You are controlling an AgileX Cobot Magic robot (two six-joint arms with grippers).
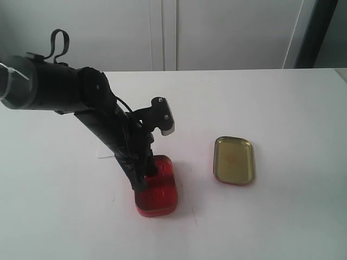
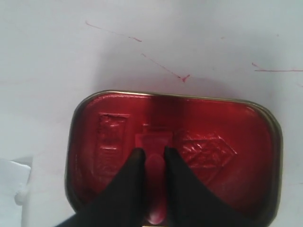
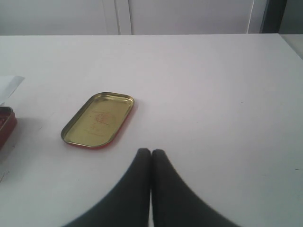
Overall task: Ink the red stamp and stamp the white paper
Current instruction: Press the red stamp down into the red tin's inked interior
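My left gripper (image 2: pixel 151 152) is shut on the red stamp (image 2: pixel 154 141), its fingers pinching the handle. The stamp's square base rests on the red pad inside the open ink-pad tin (image 2: pixel 227 142). In the exterior view the left arm reaches down into that tin (image 1: pixel 160 195), and the stamp is hidden by the gripper (image 1: pixel 149 176). A corner of the white paper (image 2: pixel 12 177) lies just beside the tin, and its edge also shows in the right wrist view (image 3: pixel 8 86). My right gripper (image 3: pixel 151 152) is shut and empty, well above bare table near the tin's lid.
The tin's gold lid (image 1: pixel 234 160) lies upside down right of the ink pad, also seen in the right wrist view (image 3: pixel 98 119). Thin red ink marks (image 2: pixel 163 68) streak the white tabletop (image 1: pixel 282 108). A wall with cabinet panels stands behind the table.
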